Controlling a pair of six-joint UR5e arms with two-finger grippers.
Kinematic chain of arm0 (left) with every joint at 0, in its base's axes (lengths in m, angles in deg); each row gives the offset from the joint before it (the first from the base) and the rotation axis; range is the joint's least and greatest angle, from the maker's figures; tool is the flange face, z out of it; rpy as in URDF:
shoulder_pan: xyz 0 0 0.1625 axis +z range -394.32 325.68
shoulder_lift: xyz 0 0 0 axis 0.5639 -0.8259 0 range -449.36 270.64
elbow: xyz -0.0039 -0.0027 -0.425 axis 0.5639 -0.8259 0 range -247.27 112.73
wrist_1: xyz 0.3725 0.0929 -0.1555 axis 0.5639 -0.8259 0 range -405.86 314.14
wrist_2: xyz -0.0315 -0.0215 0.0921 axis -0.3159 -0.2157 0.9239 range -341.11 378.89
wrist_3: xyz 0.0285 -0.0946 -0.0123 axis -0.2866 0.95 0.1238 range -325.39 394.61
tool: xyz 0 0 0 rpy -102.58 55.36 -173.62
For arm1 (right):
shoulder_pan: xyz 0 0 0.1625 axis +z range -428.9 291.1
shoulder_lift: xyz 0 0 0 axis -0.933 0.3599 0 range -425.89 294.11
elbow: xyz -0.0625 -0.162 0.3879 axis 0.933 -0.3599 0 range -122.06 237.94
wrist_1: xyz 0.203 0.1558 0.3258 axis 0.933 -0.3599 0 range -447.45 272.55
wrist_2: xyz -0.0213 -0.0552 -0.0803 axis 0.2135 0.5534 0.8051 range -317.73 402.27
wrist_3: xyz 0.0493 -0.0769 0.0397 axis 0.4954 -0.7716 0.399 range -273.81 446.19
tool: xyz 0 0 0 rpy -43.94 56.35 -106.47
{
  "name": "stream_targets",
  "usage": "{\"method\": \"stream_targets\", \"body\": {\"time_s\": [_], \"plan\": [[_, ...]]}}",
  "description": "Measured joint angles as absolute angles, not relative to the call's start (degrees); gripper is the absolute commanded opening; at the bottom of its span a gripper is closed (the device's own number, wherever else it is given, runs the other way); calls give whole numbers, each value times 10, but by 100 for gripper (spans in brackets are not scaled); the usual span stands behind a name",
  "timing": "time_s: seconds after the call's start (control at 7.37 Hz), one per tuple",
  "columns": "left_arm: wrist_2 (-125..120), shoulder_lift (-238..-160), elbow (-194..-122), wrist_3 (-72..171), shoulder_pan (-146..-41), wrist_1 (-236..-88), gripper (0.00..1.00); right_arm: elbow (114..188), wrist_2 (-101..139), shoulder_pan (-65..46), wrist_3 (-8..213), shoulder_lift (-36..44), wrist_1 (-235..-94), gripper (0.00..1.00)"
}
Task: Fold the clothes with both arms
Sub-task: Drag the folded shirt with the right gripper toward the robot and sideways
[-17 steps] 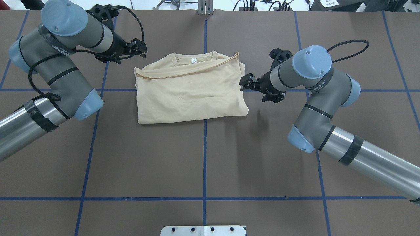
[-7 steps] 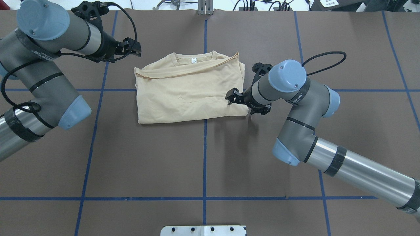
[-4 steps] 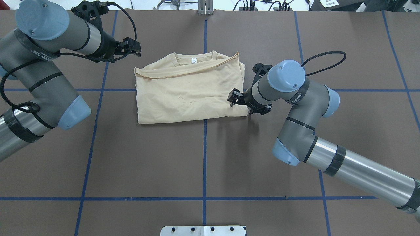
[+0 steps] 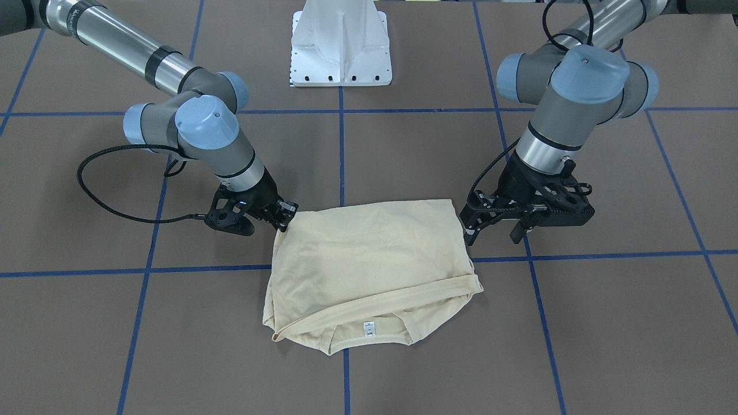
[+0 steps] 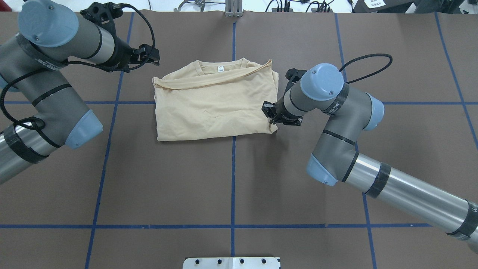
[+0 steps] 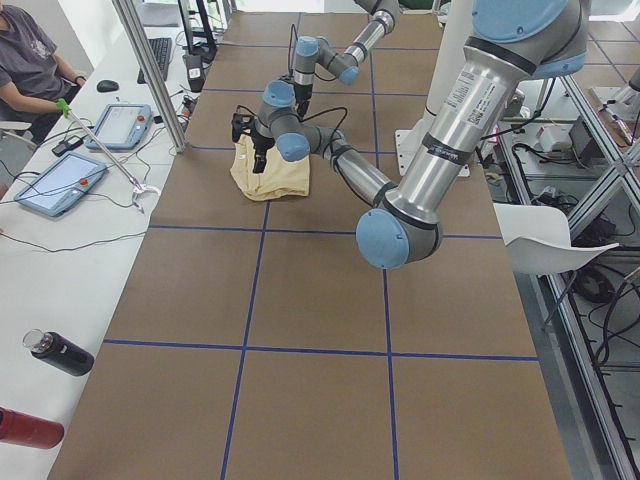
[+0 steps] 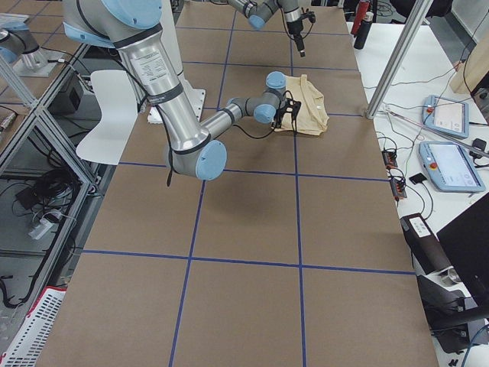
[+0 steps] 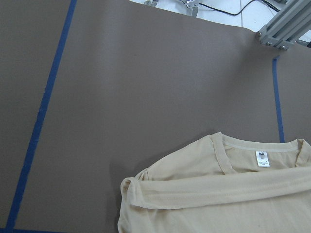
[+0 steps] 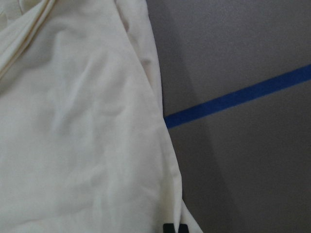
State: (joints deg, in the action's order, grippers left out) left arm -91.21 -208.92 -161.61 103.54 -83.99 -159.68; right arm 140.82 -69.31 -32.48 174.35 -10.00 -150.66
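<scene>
1. Right end effector (image 4: 285,218): the fingers are down at the shirt's (image 5: 216,108) near right corner and look pressed together on it. In the front view the fabric rises to a small peak at the fingertips. The wrist view shows only cloth and table (image 5: 231,186), so how many layers are pinched cannot be told.

2. Left end effector (image 4: 491,229): the fingers are spread and hold nothing. It hovers above the table off the shirt's far left corner, near the cloth but apart from it.

3. Shirt: it lies folded into a rough rectangle at the table centre, collar (image 5: 220,64) away from the robot, label (image 5: 220,68) up. The folded-up hem is laid across just below the collar.

4. Arms: the right arm (image 5: 410,194) reaches in from the near right; the left arm (image 5: 48,93) bends in from the far left.

Likely faults from this state:
- Partial grip. If the right fingers hold only the top layer, a lift would probably peel that layer off and undo the folds beneath.
- One-sided lift. Only one corner is held. Raising it while the left end effector is still clear of the cloth would probably drag the shirt over the table or turn it askew.
- Loose hem. It rests unsecured and could slide off if the cloth tilts.
- Thin fabric may slip out of a shallow corner pinch.
</scene>
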Motion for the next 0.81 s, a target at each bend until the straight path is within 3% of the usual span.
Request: {"method": "stream_targets", "body": {"time_s": [0.41,0.81], "plan": [[-912,-2089,-1616,1035,-840,-1597,99,1422,-699,-319,1742,-92,-1507,0],[-912,-2089,-1617,1036,-840,-1597,99,1515,-713,-312,1741,-11,-1506,0]]}}
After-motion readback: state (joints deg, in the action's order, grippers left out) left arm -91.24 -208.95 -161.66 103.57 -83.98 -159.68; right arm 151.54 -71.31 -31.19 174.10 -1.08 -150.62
